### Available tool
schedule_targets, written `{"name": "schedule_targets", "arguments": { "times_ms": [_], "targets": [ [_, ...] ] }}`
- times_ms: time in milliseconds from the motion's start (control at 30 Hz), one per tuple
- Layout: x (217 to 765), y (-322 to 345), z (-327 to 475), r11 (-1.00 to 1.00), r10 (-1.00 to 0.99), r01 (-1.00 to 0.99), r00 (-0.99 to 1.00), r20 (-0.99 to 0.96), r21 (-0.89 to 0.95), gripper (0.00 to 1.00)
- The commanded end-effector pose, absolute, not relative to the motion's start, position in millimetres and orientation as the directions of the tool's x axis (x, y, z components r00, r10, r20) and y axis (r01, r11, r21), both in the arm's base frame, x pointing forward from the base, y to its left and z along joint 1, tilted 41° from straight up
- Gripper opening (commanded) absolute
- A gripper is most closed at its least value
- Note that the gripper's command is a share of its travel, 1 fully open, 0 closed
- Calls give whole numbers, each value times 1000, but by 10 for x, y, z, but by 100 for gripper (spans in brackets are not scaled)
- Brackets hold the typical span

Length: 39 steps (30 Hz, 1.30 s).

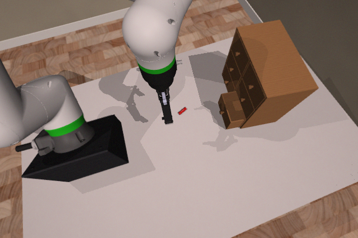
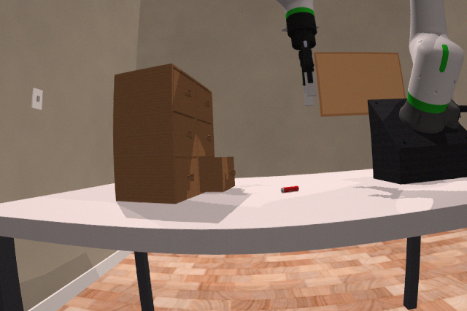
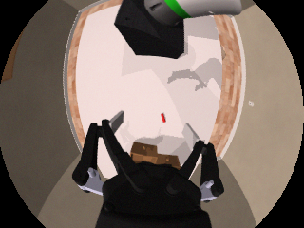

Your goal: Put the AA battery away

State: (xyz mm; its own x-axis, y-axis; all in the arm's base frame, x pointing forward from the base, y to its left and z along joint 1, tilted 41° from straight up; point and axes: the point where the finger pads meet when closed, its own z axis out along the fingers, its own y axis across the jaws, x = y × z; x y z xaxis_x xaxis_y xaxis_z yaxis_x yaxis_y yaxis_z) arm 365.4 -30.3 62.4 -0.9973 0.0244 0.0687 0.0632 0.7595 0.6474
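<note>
A small red AA battery (image 1: pixel 182 110) lies on the white table, between my gripper and the chest; it also shows in the exterior view (image 2: pixel 290 189) and in the wrist view (image 3: pixel 163 117). The brown wooden chest (image 1: pixel 264 75) stands at the right, with several drawers. One bottom drawer (image 1: pixel 230 110) is pulled part way out; the others sit flush. What lies inside the open drawer I cannot make out. My gripper (image 2: pixel 308 98) is open and empty, high above the table, pointing down, a little to the base side of the battery.
The robot's black base block (image 1: pixel 78 148) stands at the left of the table. A brown board (image 2: pixel 358 82) hangs on the wall behind. The table's edges are near the chest at the right and back.
</note>
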Motion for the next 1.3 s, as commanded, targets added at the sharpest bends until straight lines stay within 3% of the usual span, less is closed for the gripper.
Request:
{"name": "schedule_targets", "arguments": {
  "times_ms": [0, 567, 900, 1267],
  "targets": [
    [3659, -301, 620, 760, 28, 63, -998, 64, 647, 100],
    [3890, -154, 425, 760, 212, 63, -965, -154, 647, 100],
    [4217, 55, 149, 759, 437, 63, -786, -437, 648, 100],
    [4393, 169, -1, 759, 532, 63, -633, -563, 648, 100]
  ]
}}
